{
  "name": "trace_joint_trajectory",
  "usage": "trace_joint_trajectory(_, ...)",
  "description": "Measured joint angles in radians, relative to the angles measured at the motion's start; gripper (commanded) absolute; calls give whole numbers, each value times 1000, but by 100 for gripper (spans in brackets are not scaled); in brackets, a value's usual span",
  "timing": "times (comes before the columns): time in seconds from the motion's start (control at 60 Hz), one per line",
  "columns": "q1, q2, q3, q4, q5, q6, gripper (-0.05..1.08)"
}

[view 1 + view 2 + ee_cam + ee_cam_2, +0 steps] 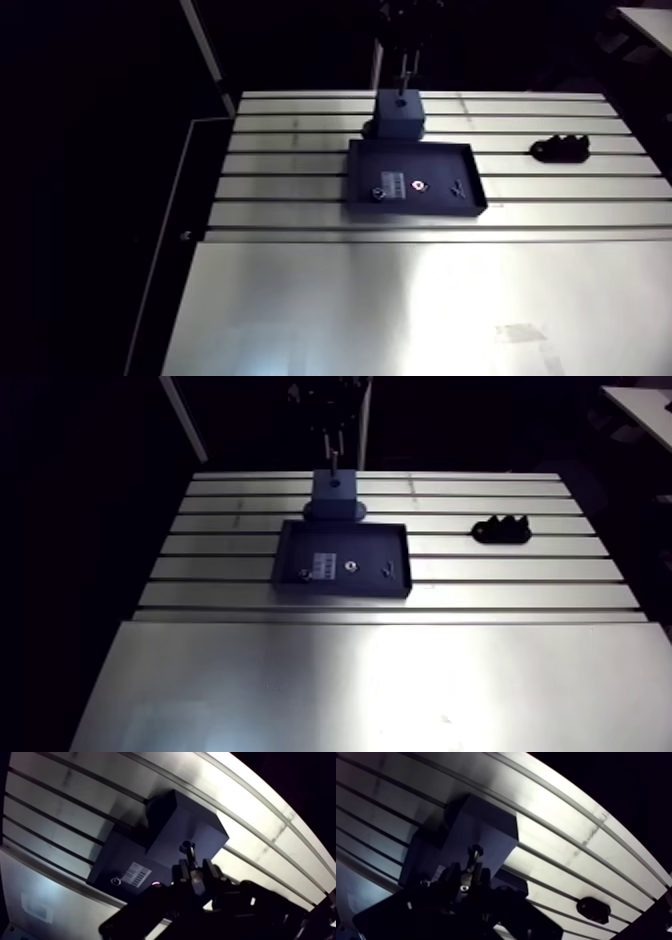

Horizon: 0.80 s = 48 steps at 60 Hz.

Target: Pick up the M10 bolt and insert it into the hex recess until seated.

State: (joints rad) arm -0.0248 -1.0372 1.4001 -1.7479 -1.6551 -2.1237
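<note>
**Gripper (196, 874) clamped on M10 bolt (189, 854), bolt over block.**

Arm view: dark block (400, 118) w/ recess (400, 100) in top face stands on slotted bench (290, 160), against far edge of black tray (440, 165). Tray holds nut (378, 193), white label, small washer. Black part (562, 150) lies well apart, clear of the bolt. Bolt hangs upright, long axis vertical, lower end just over recess; contact cannot be told. Wrist view: fingers pinch bolt shank. Bolt points straight ahead of gripper at block top. Tray lies beside block.
</note>
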Motion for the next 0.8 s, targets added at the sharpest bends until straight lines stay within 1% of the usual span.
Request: trace_joint_trajectory(0.8,-3,10,6,-3,-1,-6,78)
